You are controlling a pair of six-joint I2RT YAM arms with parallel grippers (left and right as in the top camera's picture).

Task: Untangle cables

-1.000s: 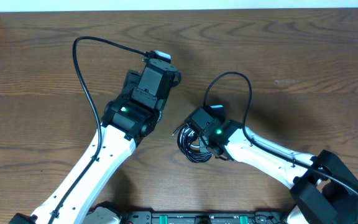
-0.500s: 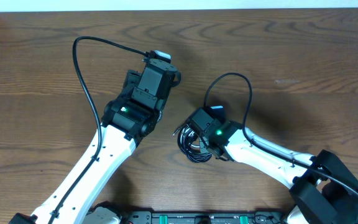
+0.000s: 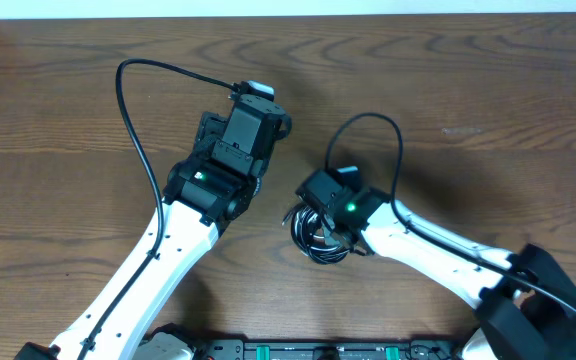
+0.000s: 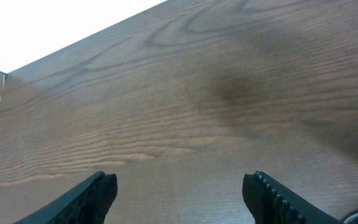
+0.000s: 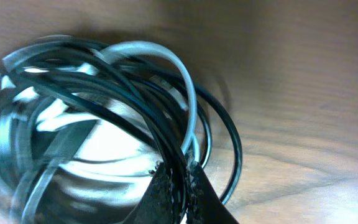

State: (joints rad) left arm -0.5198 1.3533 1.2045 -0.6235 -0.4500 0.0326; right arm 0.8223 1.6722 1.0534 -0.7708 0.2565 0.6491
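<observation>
The robot's right hand [image 5: 178, 186] has just clamped shut on the tangled cables [image 3: 315, 240]. A second ago its fingers stood partly apart over the bundle. In the wrist view the two dark pads now meet at the bundle's near edge, with black strands [image 5: 123, 93] running down between them. The white cord [image 5: 166, 68] arches over the bundle and drops to the same spot. Whether it is caught in the pinch as well cannot be told. Seen from overhead, the right wrist has edged slightly away from the robot's base, and the coil sits directly beneath it on the wooden worktop [image 3: 488, 80].

The left hand [image 4: 179, 184] has opened a little wider and holds nothing. Its fingers are spread over bare wood, well apart from the bundle and to that bundle's far left, beyond the reach of any strand.

The grip suggests the sorting is only beginning. All three cords still lie wound together in one loose knot, none drawn free. The empty left hand would likely have to come in beside the bundle to take a second strand.
</observation>
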